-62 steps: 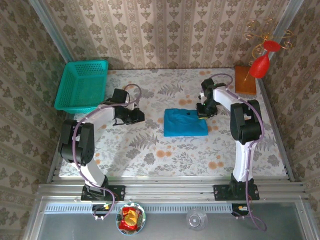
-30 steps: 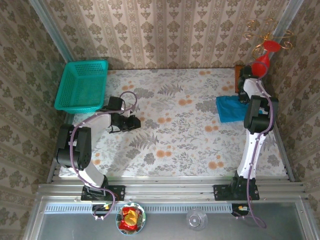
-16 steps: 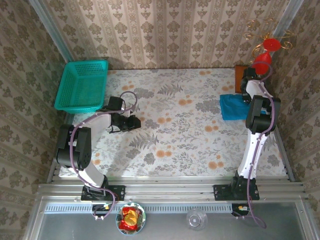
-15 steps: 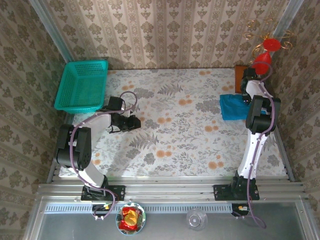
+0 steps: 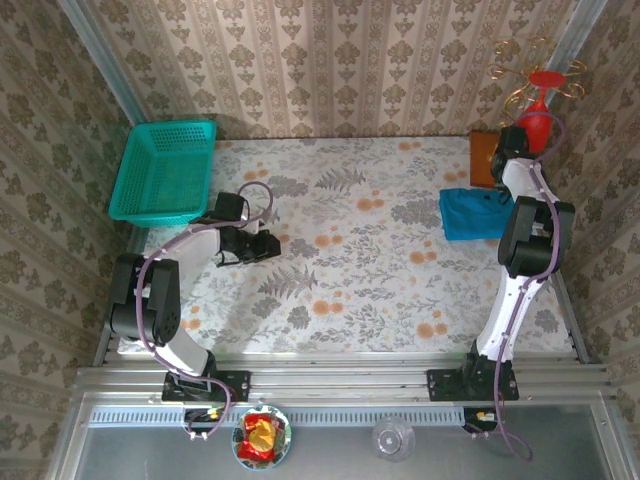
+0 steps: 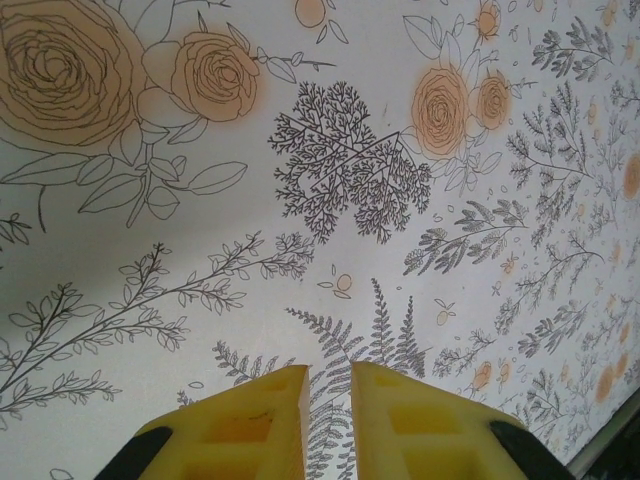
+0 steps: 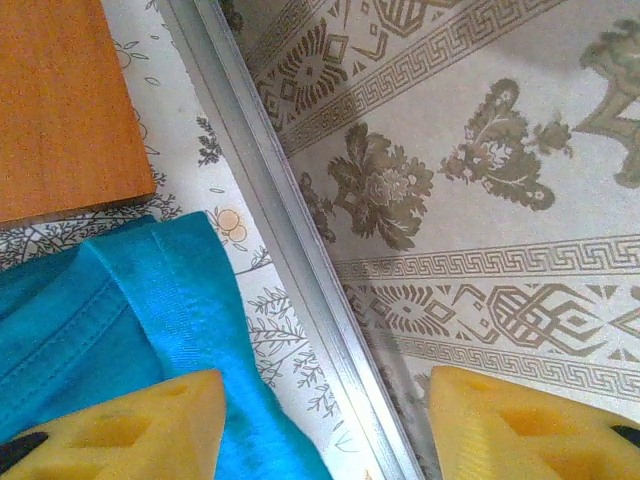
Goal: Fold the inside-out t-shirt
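Note:
The inside-out t-shirt (image 5: pixel 468 213) lies as a small folded blue-teal packet at the table's far right edge. In the right wrist view its hemmed corner (image 7: pixel 100 310) sits beside the aluminium edge rail (image 7: pixel 300 270). My right gripper (image 5: pixel 505 165) hangs above the shirt's back right corner. It is open (image 7: pixel 325 400), the yellow fingers (image 7: pixel 150 420) wide apart with nothing between them. My left gripper (image 5: pixel 268 245) hovers low over the flowered tablecloth at the left, far from the shirt. Its yellow fingers (image 6: pixel 250 420) leave just a thin slit (image 6: pixel 330 375), holding nothing.
An orange wooden board (image 5: pixel 486 160) lies just behind the shirt in the back right corner. A red ornament on a gold stand (image 5: pixel 538 105) rises beside it. A teal mesh basket (image 5: pixel 165 172) stands at the back left. The papered wall (image 7: pixel 480 150) is close on the right.
My right gripper carried the folded shirt from the table's middle to the right edge, then opened, let it go and lifted towards the back corner. The left arm has shifted only a little.

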